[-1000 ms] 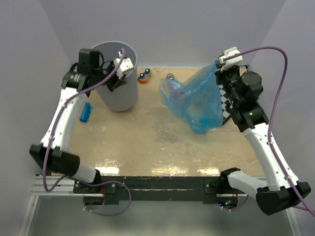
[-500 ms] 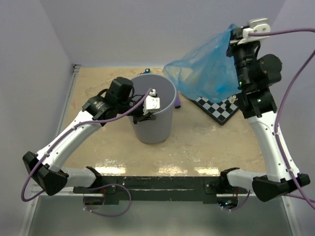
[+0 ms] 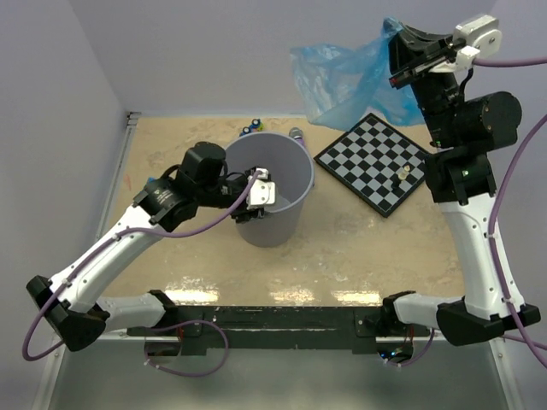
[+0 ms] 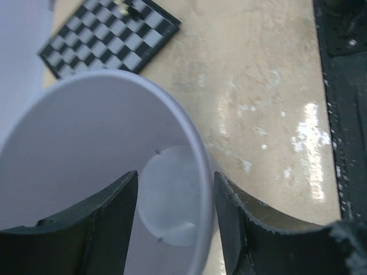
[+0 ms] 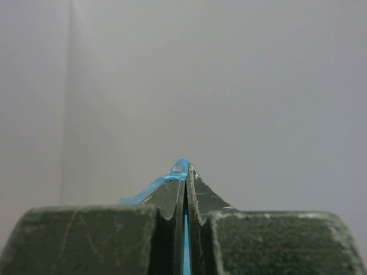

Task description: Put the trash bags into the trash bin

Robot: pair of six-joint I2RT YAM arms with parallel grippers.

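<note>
The grey trash bin point(image 3: 282, 166) stands upright mid-table. My left gripper point(image 3: 259, 190) is at its near-left rim, open, with one finger inside and one outside. In the left wrist view the bin's rim point(image 4: 198, 154) passes between the parted fingers of that gripper point(image 4: 175, 215), and the bin looks empty inside. My right gripper point(image 3: 397, 43) is raised high at the back right, shut on a corner of a blue trash bag point(image 3: 346, 81) that hangs as a floppy sheet in the air. The right wrist view shows blue film point(image 5: 155, 188) pinched in the right gripper point(image 5: 184, 171).
A black-and-white chessboard point(image 3: 372, 162) lies to the right of the bin, with a small piece point(image 3: 402, 173) on it; it also shows in the left wrist view as the chessboard point(image 4: 109, 34). Small toys point(image 3: 250, 130) sit behind the bin. Walls close in the left, back and right.
The bin went from the back left to mid-table in my left gripper, which has now opened around the rim. My right arm lifted the blue bag off the table, high up.
</note>
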